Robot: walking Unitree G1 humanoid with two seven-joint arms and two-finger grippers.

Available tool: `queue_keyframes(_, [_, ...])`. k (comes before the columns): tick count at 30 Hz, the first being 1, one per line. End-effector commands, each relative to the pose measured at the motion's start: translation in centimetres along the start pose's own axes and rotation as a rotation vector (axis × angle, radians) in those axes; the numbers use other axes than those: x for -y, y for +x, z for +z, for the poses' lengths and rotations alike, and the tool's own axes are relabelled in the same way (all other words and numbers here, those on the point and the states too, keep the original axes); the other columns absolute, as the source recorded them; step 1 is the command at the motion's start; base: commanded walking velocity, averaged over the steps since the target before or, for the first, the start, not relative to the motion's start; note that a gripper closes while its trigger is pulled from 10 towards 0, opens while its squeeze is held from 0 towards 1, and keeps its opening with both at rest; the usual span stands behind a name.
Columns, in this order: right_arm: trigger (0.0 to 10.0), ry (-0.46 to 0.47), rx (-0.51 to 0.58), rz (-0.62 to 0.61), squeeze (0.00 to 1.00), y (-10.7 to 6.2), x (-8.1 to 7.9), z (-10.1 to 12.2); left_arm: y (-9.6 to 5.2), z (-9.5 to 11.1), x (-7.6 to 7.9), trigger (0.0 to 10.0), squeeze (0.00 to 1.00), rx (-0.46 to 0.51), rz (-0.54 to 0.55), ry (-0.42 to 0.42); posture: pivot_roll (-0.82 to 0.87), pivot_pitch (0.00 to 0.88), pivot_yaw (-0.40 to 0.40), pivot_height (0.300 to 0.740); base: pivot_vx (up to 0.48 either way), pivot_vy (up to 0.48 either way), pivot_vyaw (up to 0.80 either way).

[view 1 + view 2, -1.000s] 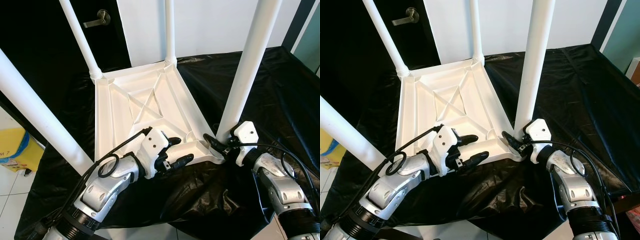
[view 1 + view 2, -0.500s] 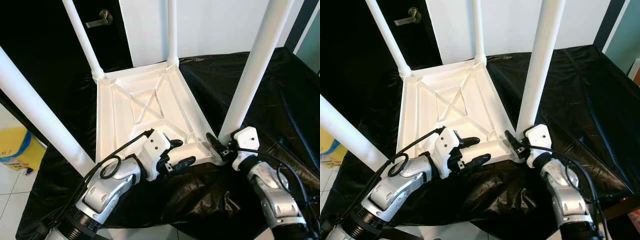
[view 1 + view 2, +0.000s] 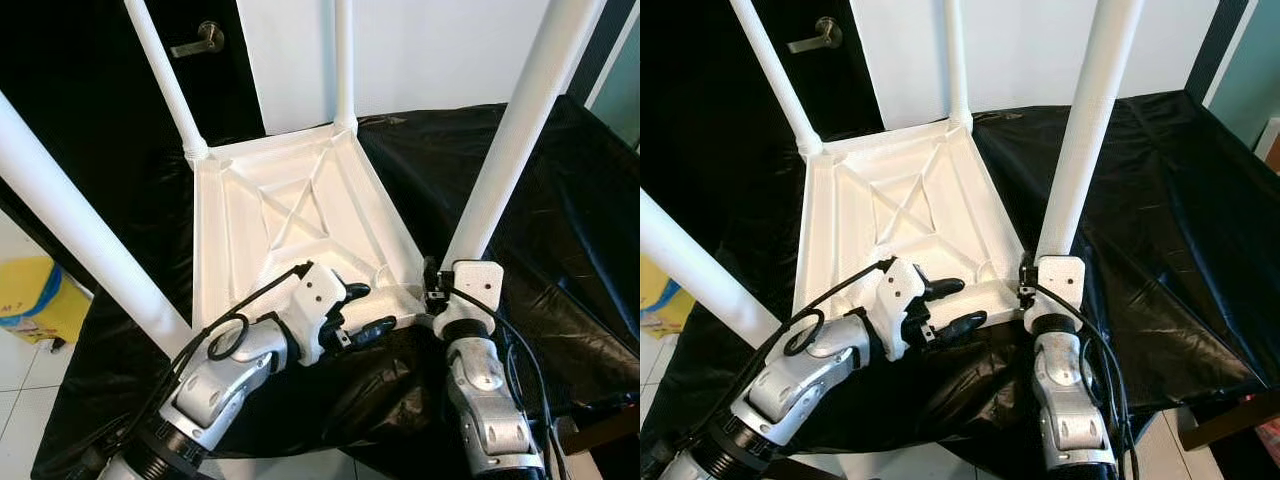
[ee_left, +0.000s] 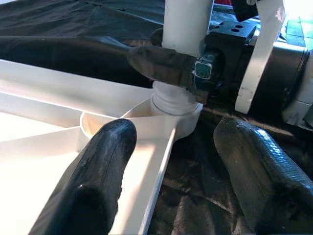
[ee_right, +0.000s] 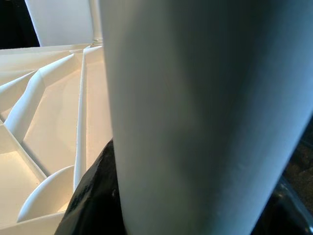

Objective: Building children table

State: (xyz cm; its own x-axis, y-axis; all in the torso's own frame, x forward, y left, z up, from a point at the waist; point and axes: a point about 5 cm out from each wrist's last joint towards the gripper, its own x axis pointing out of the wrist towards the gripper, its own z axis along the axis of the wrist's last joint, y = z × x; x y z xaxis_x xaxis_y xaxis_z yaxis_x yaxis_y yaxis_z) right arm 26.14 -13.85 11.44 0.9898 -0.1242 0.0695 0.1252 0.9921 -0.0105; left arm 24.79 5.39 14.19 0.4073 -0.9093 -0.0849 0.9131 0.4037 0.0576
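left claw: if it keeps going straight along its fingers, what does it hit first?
Probably the base of the near right table leg in its corner socket, where the right claw is clamped. The left claw is open, straddling the tabletop's rim, which runs toward that socket. Depth is unclear; the right claw's finger could come first.

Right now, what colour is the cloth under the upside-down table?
Black and shiny; the cloth shows best in the right eye view.

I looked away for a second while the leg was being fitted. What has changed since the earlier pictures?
The right gripper has swung round the base of the near right leg and now clasps it just above its socket. The left gripper stays open across the near rim of the upturned tabletop. All four legs remain standing.
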Motion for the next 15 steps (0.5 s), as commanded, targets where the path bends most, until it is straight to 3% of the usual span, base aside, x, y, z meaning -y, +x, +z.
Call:
queue_keyframes(1, [10.0,0.000,-0.141,0.004,0.00,-1.04,-0.13,-2.54,-0.09,-0.20,0.95,10.0,0.00,-0.004,-0.163,0.000,-0.26,0.042,0.081,0.740,0.000,0.000,0.00])
queue_keyframes(11, [10.0,-0.025,-0.145,-0.010,0.00,-1.36,0.04,-2.40,-0.05,-0.24,0.93,10.0,0.00,-0.002,-0.158,-0.003,-0.26,0.047,0.070,0.740,0.000,0.000,0.00])
queue_keyframes(12, [10.0,-0.029,-0.143,-0.017,0.18,-1.35,-0.05,-2.31,-0.05,-0.24,0.92,10.0,0.00,-0.002,-0.156,-0.004,-0.25,0.047,0.068,0.740,0.000,0.000,0.00])
queue_keyframes(13, [10.0,-0.029,-0.143,-0.017,0.18,-1.35,-0.05,-2.31,-0.05,-0.24,0.92,10.0,0.00,-0.002,-0.156,-0.004,-0.25,0.047,0.068,0.740,0.000,0.000,0.00])
queue_keyframes(14, [10.0,-0.025,-0.138,-0.015,1.00,-1.33,-0.16,-2.19,-0.05,-0.22,0.90,10.0,0.00,-0.001,-0.154,-0.003,-0.25,0.048,0.066,0.740,0.000,0.000,0.00])
queue_keyframes(15, [10.0,-0.025,-0.138,-0.015,1.00,-1.33,-0.16,-2.19,-0.05,-0.22,0.90,10.0,0.00,-0.001,-0.154,-0.003,-0.25,0.048,0.066,0.740,0.000,0.000,0.00])
